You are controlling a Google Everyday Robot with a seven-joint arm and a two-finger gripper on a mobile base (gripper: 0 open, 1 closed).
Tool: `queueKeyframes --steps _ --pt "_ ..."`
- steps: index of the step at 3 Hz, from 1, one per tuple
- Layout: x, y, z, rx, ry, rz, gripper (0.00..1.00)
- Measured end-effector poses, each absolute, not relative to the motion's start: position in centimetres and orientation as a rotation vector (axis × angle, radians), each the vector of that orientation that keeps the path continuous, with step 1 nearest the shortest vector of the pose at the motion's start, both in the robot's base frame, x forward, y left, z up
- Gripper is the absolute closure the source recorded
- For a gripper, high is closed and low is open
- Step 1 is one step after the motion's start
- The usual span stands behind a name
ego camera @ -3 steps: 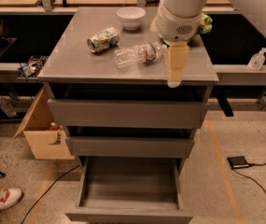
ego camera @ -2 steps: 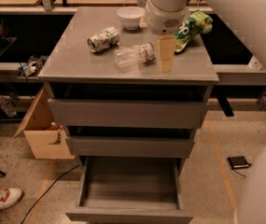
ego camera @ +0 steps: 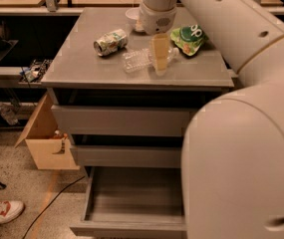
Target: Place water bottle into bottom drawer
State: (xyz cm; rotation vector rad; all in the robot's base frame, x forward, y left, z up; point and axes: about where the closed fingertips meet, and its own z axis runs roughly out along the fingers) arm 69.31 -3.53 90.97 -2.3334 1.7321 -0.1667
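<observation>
The water bottle point(ego camera: 140, 59), clear and crinkled, lies on its side on the grey cabinet top point(ego camera: 81, 63). My gripper point(ego camera: 160, 63) hangs straight down over the bottle's right end, its pale finger point(ego camera: 160, 54) in front of the label, hiding it. The bottom drawer point(ego camera: 131, 198) is pulled open below, a shallow grey tray; its right part is hidden behind my arm.
A crushed green-white can point(ego camera: 110, 41) lies left of the bottle. A green chip bag point(ego camera: 190, 36) lies to the right and a white bowl point(ego camera: 133, 16) at the back. A cardboard box point(ego camera: 47, 143) stands left of the cabinet. My arm fills the right foreground.
My gripper has moved left from just right of the bottle to the bottle's right end. The arm has swung across the right side of the view. The bottle lies as before.
</observation>
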Motion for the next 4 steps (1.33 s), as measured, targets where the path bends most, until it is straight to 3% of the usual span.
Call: queueKeyframes --steps 2,4 --pt "72.5 -2.5 86.5 -2.356 1.86 -0.194 0.0" --pt "73.2 -3.2 84.6 -2.349 1.932 -0.196 0.41"
